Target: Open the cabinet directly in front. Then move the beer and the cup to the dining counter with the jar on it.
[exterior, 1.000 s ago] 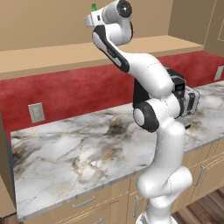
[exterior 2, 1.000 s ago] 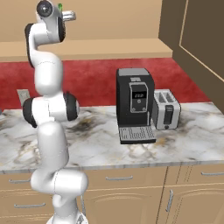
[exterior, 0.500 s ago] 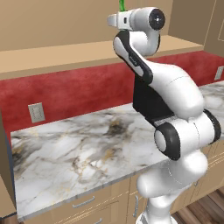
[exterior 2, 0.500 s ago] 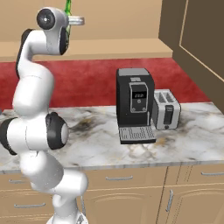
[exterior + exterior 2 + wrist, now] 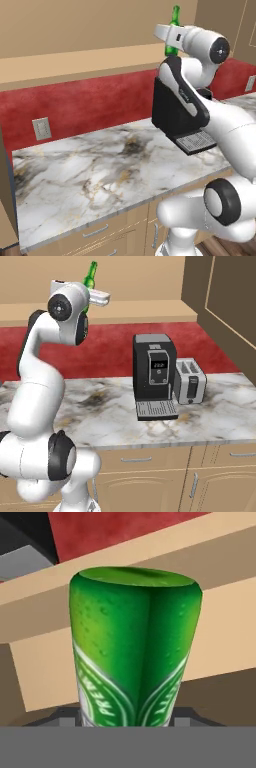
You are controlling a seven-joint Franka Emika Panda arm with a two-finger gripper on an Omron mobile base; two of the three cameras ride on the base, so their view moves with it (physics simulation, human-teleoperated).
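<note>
Held high above the worktop: the slim green glass bottle of beer [image 5: 173,31], upright, its long neck rising over the white hand of the arm. Clamped on its body, the two-finger gripper [image 5: 170,41], jaws closed against the glass on both sides. Seen also from the right base camera, with the bottle [image 5: 89,282] standing up behind the hand, in front of the tan inside of the upper wall cabinet [image 5: 135,278]. In the hand camera, very close: the green body of the bottle [image 5: 134,647], wet with small drops, a white and green label low on it, between the small dark finger tips [image 5: 66,717] at the bottom edge.

Below, the white-grey marble worktop with dark and gold veins [image 5: 90,172], running along the red wall [image 5: 80,105]. On the red wall, to the left, a pale electrical socket [image 5: 41,128]. On the worktop, a black coffee machine with a grey drip tray [image 5: 154,376], and just beside it on its right, a small silver toaster [image 5: 189,381]. Partly hidden behind the arm in the left base camera, the same black machine [image 5: 167,112]. Under the worktop, low tan drawer cabinets with silver handles [image 5: 150,476]. At the far right, a darker brown tall panel [image 5: 225,301], reaching down close to the worktop.
</note>
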